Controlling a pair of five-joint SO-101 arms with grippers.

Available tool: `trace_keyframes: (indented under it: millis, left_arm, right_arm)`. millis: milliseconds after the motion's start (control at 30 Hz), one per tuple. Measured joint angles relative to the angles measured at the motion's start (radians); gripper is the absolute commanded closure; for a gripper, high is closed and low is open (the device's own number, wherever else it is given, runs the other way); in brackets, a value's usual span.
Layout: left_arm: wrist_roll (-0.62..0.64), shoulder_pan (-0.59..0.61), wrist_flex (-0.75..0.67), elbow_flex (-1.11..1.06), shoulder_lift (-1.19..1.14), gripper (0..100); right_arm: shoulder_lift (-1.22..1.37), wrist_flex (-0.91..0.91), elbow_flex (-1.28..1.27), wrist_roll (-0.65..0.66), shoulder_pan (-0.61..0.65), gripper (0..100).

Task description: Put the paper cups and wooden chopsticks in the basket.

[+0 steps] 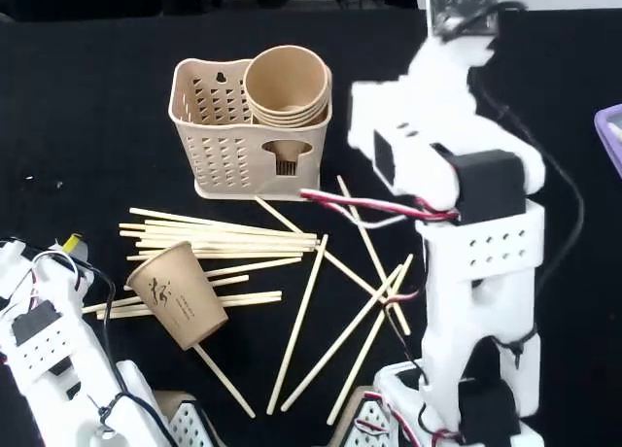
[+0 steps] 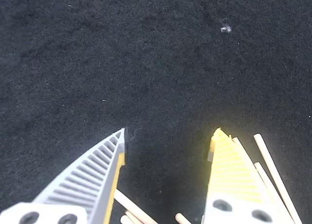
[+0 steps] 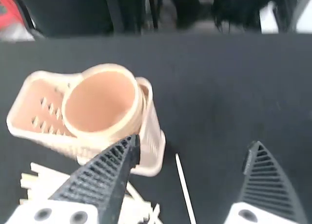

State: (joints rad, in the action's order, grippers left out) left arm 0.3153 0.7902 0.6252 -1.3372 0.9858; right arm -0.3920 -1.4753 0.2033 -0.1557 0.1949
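- Currently, the left gripper has its fingers spread with nothing between them. It sits low over the black table cover, and the ends of several chopsticks lie just beside its yellow finger.
- Right gripper: black fingers spread wide, holding nothing, raised above the table and facing the basket.
- Basket: upright at the far side of the table. A stack of paper cups stands inside it at the end nearer the right arm, with the rims above the basket wall.
- Loose paper cup: on its side on the table cover near the left arm — it touches several chopsticks.
- Chopsticks: one group lies roughly parallel just in front of the basket. The others are scattered crosswise between the loose paper cup and the right arm, all flat on the table cover.
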Motion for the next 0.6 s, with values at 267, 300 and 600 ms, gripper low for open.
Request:
trace_keyframes:
  millis: [267,300,600]
  left_arm:
    - [-0.071,-0.009,0.118,0.086,0.0,72]
    - [-0.097,-0.029,0.157,0.124,0.0,72]
    - [-0.486,-0.319,0.555,0.436,0.0,72]
  right_arm:
    - [0.0,-0.041,-0.307,0.068,0.0,71.8]
    - [0.0,-0.035,-0.356,0.084,0.0,71.9]
    - [-0.184,0.301,-0.885,0.192,-0.006,83.3]
